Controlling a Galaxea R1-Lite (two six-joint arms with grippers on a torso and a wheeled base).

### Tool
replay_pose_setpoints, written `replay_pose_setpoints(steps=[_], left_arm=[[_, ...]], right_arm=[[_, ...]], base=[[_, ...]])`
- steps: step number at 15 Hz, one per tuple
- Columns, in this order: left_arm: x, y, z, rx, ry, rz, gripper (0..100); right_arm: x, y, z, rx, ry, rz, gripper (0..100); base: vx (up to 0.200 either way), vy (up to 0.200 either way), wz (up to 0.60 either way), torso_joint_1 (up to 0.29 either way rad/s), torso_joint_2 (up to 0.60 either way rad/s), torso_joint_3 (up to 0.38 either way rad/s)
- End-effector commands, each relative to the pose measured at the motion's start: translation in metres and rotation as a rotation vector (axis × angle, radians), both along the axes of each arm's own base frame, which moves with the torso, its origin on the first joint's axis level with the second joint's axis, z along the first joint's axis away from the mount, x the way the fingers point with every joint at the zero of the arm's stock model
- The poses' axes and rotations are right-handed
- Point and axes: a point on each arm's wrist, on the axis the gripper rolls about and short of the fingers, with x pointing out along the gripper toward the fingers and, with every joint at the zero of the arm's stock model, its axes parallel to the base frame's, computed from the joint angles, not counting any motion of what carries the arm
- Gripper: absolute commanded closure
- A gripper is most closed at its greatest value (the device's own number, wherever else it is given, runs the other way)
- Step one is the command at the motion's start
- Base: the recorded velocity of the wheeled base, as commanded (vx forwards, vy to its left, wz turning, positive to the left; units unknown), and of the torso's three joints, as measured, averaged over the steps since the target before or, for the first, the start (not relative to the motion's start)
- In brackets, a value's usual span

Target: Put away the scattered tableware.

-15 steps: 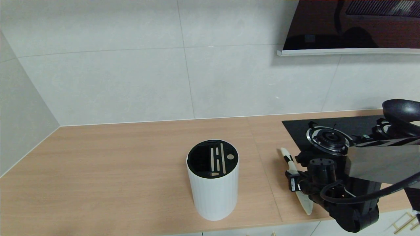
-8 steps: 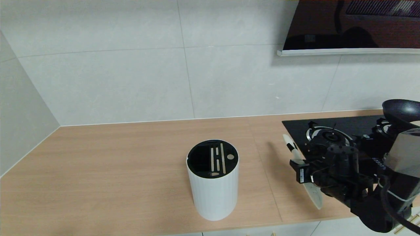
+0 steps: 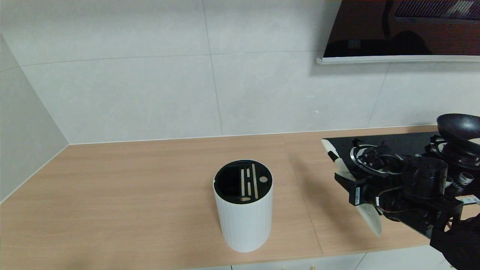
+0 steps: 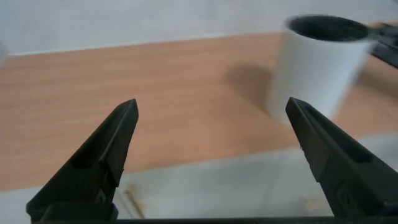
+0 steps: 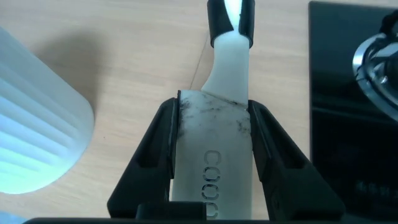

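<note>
A white ceramic knife (image 3: 369, 219) with a white and black handle hangs tilted above the counter, handle toward the wall and blade toward the front edge. My right gripper (image 3: 356, 191) is shut on its blade near the handle; the right wrist view shows the knife (image 5: 214, 130) clamped between the two black fingers (image 5: 155, 155). A white cylindrical holder (image 3: 243, 213) with a slotted black top stands on the counter to the knife's left, its holder wall (image 5: 31, 137) apart from the blade. My left gripper (image 4: 211, 106) is open near the counter's front edge, with the holder (image 4: 317, 68) farther off.
A black gas stove (image 3: 375, 157) lies right behind the knife, with a dark pan (image 3: 459, 125) on its far burner. A range hood (image 3: 401, 30) hangs above. The wooden counter (image 3: 150, 187) runs left to a tiled corner.
The knife lay on the counter under my right gripper; it has been lifted clear and carried up and to the right as the arm swung. The holder has not moved.
</note>
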Motion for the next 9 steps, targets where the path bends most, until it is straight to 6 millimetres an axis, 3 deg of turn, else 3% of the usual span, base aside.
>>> replay_pose_setpoints(steps=[1, 5, 7, 8, 9], left_arm=[[0.008, -0.002, 0.026, -0.005, 0.108, -0.091, 0], [0.053, -0.005, 0.089, -0.026, 0.243, -0.235, 0], [0.072, -0.006, 0.103, -0.025, 0.286, -0.26, 0], [0.099, -0.011, 0.122, -0.021, 0.333, -0.333, 0], [0.107, -0.015, 0.128, -0.017, 0.343, -0.364, 0]], right_arm=[[-0.002, -0.001, 0.016, 0.013, -0.038, 0.0, 100], [0.01, 0.004, 0.051, 0.016, -0.018, 0.025, 100], [0.018, 0.008, 0.063, 0.026, -0.013, 0.059, 100], [0.028, 0.012, 0.08, 0.033, -0.03, 0.068, 100], [0.03, 0.013, 0.084, 0.035, -0.035, 0.068, 100]], base=[[0.0, 0.0, 0.0, 0.0, 0.0, 0.0], [0.0, 0.0, 0.0, 0.0, 0.0, 0.0], [0.0, 0.0, 0.0, 0.0, 0.0, 0.0], [0.0, 0.0, 0.0, 0.0, 0.0, 0.0], [0.0, 0.0, 0.0, 0.0, 0.0, 0.0]])
